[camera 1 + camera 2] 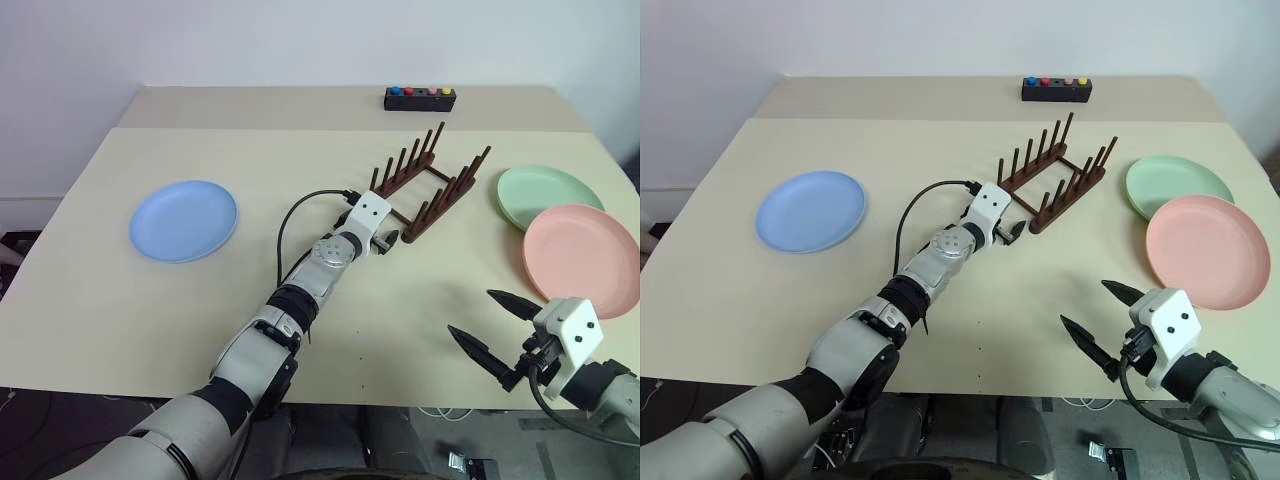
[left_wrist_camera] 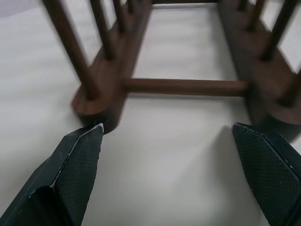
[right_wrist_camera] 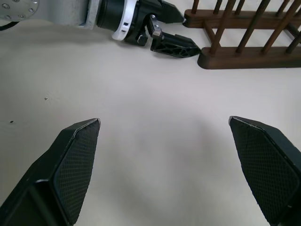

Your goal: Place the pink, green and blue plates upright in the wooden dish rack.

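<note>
Left gripper (image 2: pixel 164 141), fingers spread and empty, sits at the rack's (image 1: pixel 430 185) near end, apparently to square it. Right gripper (image 1: pixel 490 330) hangs open, empty. Blue (image 1: pixel 184 220), green (image 1: pixel 545 195), pink (image 1: pixel 585 258) plates lie flat, unracked.

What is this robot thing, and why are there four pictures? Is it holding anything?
It's a robot with two arms, each ending in a two-fingered pincer. Two pictures come from cameras in its head, looking down at the table. The other two come from cameras on its wrists. The left pincer is open right at the end of the wooden dish rack. The right pincer is open over bare table. Neither holds anything. The blue plate, green plate and pink plate lie flat. A black button box sits at the back.
</note>
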Controlling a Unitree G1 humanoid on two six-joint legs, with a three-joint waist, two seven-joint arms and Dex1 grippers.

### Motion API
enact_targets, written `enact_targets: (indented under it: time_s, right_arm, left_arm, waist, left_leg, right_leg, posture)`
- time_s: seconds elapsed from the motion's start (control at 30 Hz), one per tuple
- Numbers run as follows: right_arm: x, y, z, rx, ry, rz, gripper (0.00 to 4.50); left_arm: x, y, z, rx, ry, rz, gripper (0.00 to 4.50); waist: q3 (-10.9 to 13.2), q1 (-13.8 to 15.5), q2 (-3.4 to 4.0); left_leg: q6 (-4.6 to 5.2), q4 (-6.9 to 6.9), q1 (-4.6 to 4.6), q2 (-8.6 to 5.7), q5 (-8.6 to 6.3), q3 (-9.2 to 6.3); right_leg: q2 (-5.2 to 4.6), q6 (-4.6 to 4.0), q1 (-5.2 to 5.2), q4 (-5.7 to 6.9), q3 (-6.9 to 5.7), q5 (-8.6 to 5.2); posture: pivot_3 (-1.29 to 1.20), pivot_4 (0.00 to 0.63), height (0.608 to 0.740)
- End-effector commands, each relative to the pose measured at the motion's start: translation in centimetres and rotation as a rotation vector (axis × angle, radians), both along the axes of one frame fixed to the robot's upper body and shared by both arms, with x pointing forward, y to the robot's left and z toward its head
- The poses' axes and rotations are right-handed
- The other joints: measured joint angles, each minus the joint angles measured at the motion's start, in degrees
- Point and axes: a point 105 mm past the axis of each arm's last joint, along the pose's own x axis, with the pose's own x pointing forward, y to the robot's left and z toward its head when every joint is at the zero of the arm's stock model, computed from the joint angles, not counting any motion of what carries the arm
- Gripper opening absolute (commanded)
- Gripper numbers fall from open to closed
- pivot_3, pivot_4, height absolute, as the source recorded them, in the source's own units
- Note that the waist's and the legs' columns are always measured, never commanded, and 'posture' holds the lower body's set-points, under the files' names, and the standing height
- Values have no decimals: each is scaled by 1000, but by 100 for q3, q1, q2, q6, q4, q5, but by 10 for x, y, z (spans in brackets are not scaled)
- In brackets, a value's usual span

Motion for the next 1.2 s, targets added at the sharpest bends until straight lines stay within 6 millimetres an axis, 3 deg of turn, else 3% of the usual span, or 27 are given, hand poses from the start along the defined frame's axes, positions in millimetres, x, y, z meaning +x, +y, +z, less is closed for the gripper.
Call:
enact_targets:
  time_s: [0.03, 0.3, 0.47, 0.67, 0.93, 1.2]
  right_arm:
    - [0, 4, 7, -19, -33, 23, 4500]
    - [0, 4, 6, -18, -34, 22, 4500]
    - [0, 5, 8, -14, -37, 35, 4500]
    - [-1, 6, 8, -15, -37, 30, 4500]
    - [-1, 6, 7, -15, -36, 24, 4500]
    - [0, 6, 7, -20, -35, 27, 4500]
  left_arm:
    - [-17, -16, -8, -17, 46, -140, 4461]
    - [-45, -29, -9, -40, 62, -362, 4461]
    - [-50, -49, -3, -38, 48, -369, 4461]
    - [-44, -58, -3, -15, 47, -295, 4461]
    - [-55, -77, -1, -51, 73, -346, 4461]
    - [-61, -83, 1, -82, 90, -385, 4461]
  waist:
    - [-2, 18, 4]
    - [-13, 40, 22]
    - [-9, 33, 15]
    - [-4, 32, 7]
    - [-2, 24, 4]
    - [-3, 30, 6]
  left_leg:
    - [0, -2, -1, 0, 0, 0]
    - [0, -2, -6, -1, 0, -1]
    - [0, 1, -2, -1, 0, -1]
    - [0, 4, -2, -1, 0, 0]
    - [0, 1, -1, -1, 0, 0]
    - [0, 0, -2, -1, 0, 0]
  right_leg:
    - [0, 0, -1, 0, 0, 0]
    - [-1, -1, -2, -3, 0, -1]
    - [-1, 1, 0, -1, 0, -1]
    - [-1, 2, 1, -1, 0, -1]
    - [-1, 2, 1, -1, 0, -1]
    - [-1, 2, 0, -1, 0, -1]
  posture:
    - [0, 150, 740]
    - [0, 150, 740]
    - [0, 150, 740]
    - [0, 150, 740]
    - [0, 150, 740]
    - [0, 150, 740]
